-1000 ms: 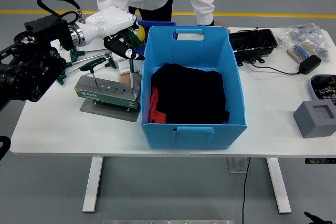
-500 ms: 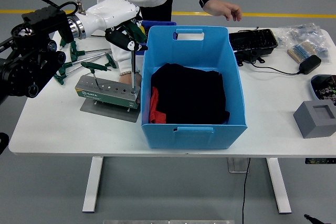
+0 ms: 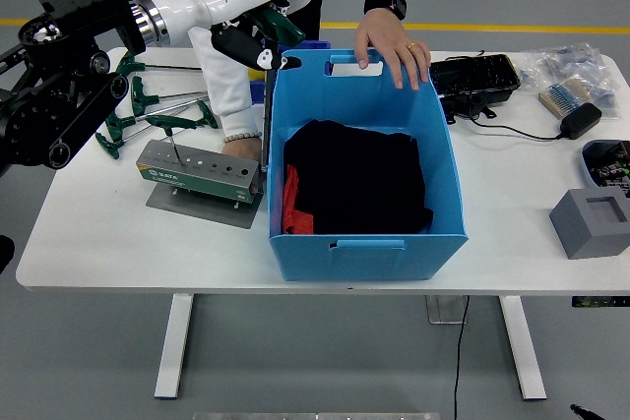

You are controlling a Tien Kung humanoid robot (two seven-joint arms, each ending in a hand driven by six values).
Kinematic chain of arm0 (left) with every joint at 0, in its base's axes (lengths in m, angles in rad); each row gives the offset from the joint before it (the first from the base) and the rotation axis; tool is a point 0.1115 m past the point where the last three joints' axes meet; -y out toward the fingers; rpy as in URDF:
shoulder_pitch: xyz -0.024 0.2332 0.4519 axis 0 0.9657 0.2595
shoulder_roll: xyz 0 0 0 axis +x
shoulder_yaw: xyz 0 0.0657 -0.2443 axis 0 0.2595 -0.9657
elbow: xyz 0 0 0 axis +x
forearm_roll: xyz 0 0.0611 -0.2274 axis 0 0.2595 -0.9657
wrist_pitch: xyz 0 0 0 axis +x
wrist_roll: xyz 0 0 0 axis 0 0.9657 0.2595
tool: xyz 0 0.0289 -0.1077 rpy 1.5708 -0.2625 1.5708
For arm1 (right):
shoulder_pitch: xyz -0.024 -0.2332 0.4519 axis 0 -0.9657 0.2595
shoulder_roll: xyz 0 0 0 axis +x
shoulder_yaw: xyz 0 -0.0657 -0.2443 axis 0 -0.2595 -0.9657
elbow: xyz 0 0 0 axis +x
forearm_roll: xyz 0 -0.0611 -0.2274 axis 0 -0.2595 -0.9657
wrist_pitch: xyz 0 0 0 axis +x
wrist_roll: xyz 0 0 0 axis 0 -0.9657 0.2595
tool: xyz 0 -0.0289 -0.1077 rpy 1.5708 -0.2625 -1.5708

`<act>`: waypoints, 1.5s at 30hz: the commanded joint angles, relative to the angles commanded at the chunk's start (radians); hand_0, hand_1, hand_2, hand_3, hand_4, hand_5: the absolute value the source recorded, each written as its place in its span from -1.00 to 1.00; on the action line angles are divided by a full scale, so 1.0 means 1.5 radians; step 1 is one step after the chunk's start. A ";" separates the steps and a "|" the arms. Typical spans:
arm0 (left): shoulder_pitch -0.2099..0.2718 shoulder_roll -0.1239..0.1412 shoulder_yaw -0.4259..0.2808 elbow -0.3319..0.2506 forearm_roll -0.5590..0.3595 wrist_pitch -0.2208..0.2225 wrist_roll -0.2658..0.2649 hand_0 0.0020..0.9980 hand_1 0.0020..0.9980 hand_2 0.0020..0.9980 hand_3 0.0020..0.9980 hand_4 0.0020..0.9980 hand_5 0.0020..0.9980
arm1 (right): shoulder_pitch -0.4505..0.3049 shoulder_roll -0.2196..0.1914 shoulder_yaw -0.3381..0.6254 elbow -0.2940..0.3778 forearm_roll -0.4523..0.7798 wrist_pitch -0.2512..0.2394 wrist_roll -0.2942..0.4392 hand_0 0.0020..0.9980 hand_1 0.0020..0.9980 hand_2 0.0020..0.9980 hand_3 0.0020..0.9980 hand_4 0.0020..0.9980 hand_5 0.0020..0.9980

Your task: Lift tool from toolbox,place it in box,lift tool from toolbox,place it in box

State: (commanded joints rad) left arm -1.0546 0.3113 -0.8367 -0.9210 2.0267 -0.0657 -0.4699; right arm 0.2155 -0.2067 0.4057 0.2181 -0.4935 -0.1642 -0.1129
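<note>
The left hand (image 3: 251, 38) grips a T-handle hex wrench (image 3: 266, 95) by its green handle; the stiff, thin steel shaft hangs below, beside the blue box (image 3: 433, 159). It looks light.

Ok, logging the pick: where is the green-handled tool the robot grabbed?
Head view, upper left: the green-handled tool hangs from the left hand, beside the blue box's left wall.
</note>
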 joint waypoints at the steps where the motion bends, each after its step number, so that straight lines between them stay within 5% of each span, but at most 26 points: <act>1: -0.003 0.000 0.001 -0.005 -0.002 0.000 0.000 -0.73 -1.00 -1.00 -0.97 0.61 -0.10 | 0.001 0.000 0.000 0.000 0.000 0.000 0.000 0.25 0.21 0.33 0.08 0.57 0.33; 7: -0.017 -0.008 0.014 -0.035 -0.011 0.005 0.001 -0.73 -1.00 -1.00 -0.96 0.59 -0.13 | 0.004 -0.002 -0.004 0.000 0.005 0.000 0.001 0.25 0.21 0.33 0.08 0.57 0.33; 18: -0.046 -0.066 0.052 -0.054 -0.056 0.017 -0.006 -0.73 -1.00 -0.99 -0.96 0.54 -0.18 | 0.008 -0.003 -0.004 0.000 0.004 0.001 0.000 0.25 0.21 0.33 0.08 0.57 0.33; 31: -0.057 -0.162 0.205 0.123 -0.134 0.007 -0.028 -0.72 -1.00 -0.98 -0.95 0.51 -0.21 | 0.019 -0.007 0.001 0.002 -0.009 0.002 -0.003 0.27 0.21 0.33 0.08 0.57 0.33; 32: -0.057 -0.171 0.209 0.136 -0.136 0.006 -0.027 -0.63 -0.96 -0.82 -0.76 0.48 -0.21 | 0.021 -0.007 0.003 0.003 -0.014 0.002 -0.004 0.26 0.21 0.33 0.08 0.57 0.33; 37: -0.061 -0.205 0.219 0.185 -0.123 -0.044 0.005 -0.63 -0.96 -0.82 -0.76 0.48 -0.21 | 0.027 -0.010 0.009 0.004 -0.028 0.004 -0.007 0.26 0.21 0.33 0.08 0.57 0.33; 38: -0.062 -0.208 0.223 0.193 -0.121 -0.058 0.013 -0.37 -0.34 -0.17 0.04 0.76 0.25 | 0.028 -0.010 0.009 0.004 -0.029 0.004 -0.007 0.27 0.21 0.33 0.08 0.57 0.32; 43: -0.064 -0.208 0.253 0.251 -0.143 -0.106 0.025 -0.37 -0.34 -0.17 0.04 0.76 0.25 | 0.031 -0.013 0.011 0.005 -0.031 0.003 -0.008 0.27 0.21 0.33 0.08 0.57 0.32; 44: -0.064 -0.208 0.255 0.263 -0.152 -0.104 0.020 -0.17 0.02 0.21 0.33 0.87 0.38 | 0.033 -0.015 0.014 0.008 -0.040 0.004 -0.010 0.26 0.21 0.33 0.08 0.57 0.32; 45: -0.065 -0.208 0.255 0.268 -0.156 -0.102 0.017 -0.17 0.02 0.21 0.33 0.87 0.38 | 0.035 -0.017 0.016 0.009 -0.047 0.005 -0.012 0.26 0.21 0.33 0.08 0.57 0.32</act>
State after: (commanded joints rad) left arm -1.1519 0.0000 -0.4541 -0.5184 1.7930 -0.2192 -0.4446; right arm 0.2673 -0.2316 0.4296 0.2318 -0.5644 -0.1563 -0.1308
